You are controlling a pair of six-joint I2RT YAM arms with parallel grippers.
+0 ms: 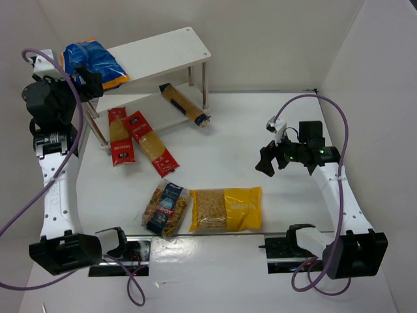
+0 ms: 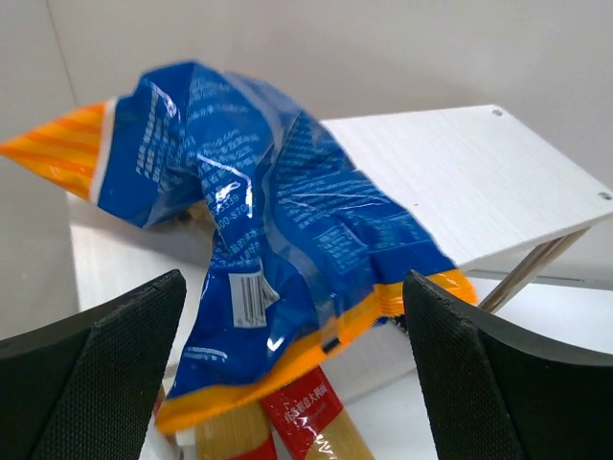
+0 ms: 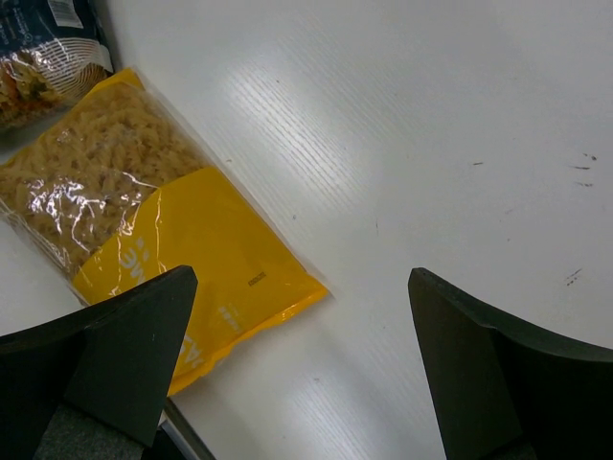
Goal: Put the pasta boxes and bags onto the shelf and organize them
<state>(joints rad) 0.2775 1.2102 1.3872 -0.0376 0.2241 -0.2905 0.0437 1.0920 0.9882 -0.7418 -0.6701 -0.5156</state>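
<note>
- Your left fingers (image 2: 96, 383) stand spread wide, one on each side of the blue bag (image 2: 278, 249), and grip nothing. The shelf (image 2: 498, 182) carries the bag's weight.
- The blue bag lies slumped at the left end of the shelf's top board, and its orange-edged end droops over the front edge. It is soft, glossy film that keeps no shape, so you may find it slides off unless it sits deeper.
- The shelf is smooth, flat white boards on thin metal posts.
- The slim pack (image 1: 186, 104) lies aslant on the shelf's lower board, with one end poking out past the right post.
- Two red packs (image 1: 120, 137), long and stiff, lie in a V on the shelf's lower board, with their near ends jutting out past its front edge.
- The fusilli bag (image 1: 166, 208) and the yellow bag (image 1: 226, 208) lie side by side well in front of the shelf. Both are lumpy, crinkled film.
- Your right fingers (image 3: 105, 364) are spread and empty over bare tabletop beside the yellow bag's corner, probably poised to take it.
</note>
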